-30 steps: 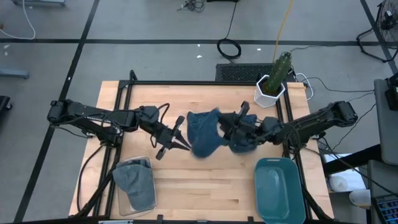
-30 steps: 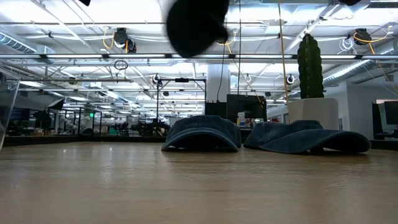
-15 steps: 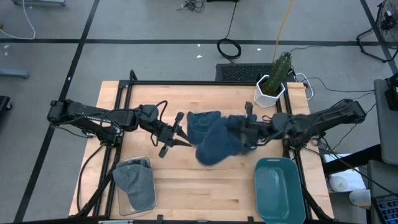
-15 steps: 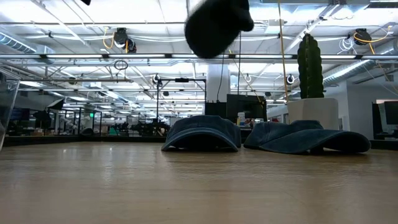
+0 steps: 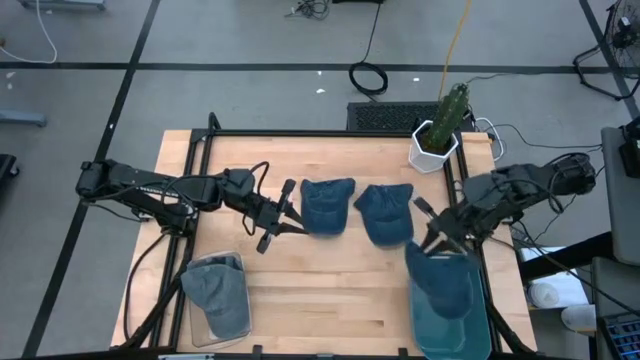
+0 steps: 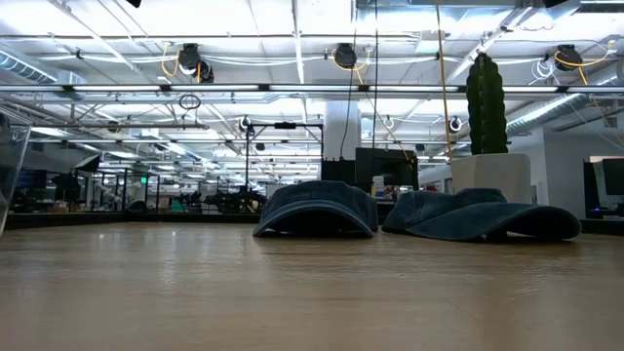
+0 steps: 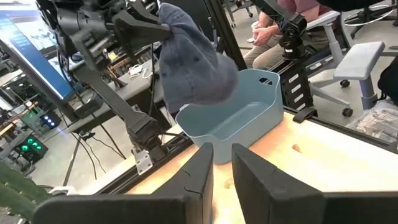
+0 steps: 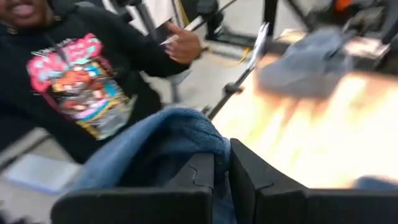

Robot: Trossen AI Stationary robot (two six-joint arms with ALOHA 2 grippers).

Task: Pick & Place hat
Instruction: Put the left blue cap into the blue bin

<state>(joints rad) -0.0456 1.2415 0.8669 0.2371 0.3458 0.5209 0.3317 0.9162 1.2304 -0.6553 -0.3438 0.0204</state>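
- Your right gripper (image 5: pixel 432 238) sits at the right of the high view, just above the teal bin (image 5: pixel 478 325), with its fingers pinched closed on a blue hat (image 5: pixel 440 285).
- That hat hangs over the open bin in the lower right of the frame. In the left wrist view it dangles just above the bin's rim, so I judge it not yet released.
- Two more blue hats lie at the middle of the table (image 5: pixel 340 290): one (image 5: pixel 326 205) near centre, and another (image 5: pixel 388 212) just to its right. Both look untouched and still to be moved.
- A grey hat (image 5: pixel 218 290) already rests in the clear container (image 5: pixel 196 318) at the lower left of the high view, so that placement looks done.
- Your left gripper (image 5: pixel 290 212) reaches in from the left and points toward the centre hat, just beside its left edge. Its fingers are nearly closed, with only a narrow gap between them, and they hold nothing.
- The right arm folds back from the table's right edge, with the wrist angled down toward the bin.
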